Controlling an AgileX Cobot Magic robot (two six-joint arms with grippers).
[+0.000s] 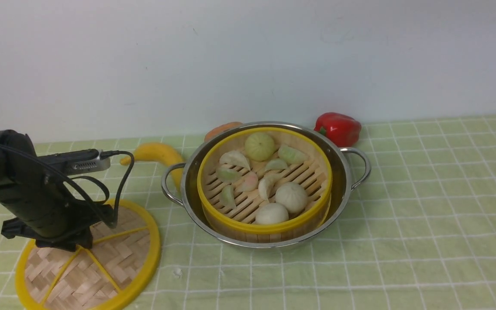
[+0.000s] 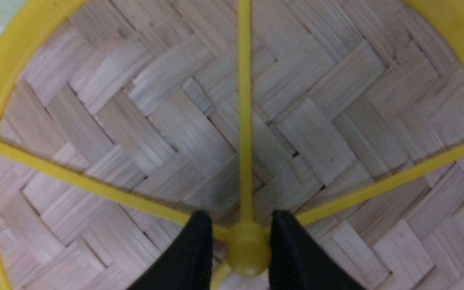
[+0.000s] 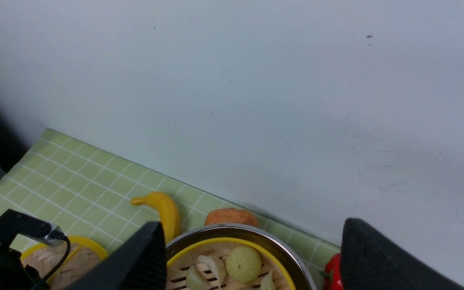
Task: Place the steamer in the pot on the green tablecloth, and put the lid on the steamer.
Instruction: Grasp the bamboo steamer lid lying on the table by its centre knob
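Straddling the centre of the flat woven yellow-rimmed lid (image 1: 114, 258), jaws narrow, grip unclear, the left gripper (image 2: 241, 215) must next lift it onto the round bamboo steamer (image 1: 269, 228); the right gripper (image 3: 253, 223) gapes empty.

left arm (image 1: 28, 193): black, cylindrical; silver-black wrist camera (image 1: 85, 162); looped black cables (image 1: 123, 185). left gripper fingers (image 2: 193, 253): black, tapered, ribbed.

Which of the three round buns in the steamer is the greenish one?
The round bun at the back of the steamer. It is pale green; the other two buns, side by side near the front rim, are white.
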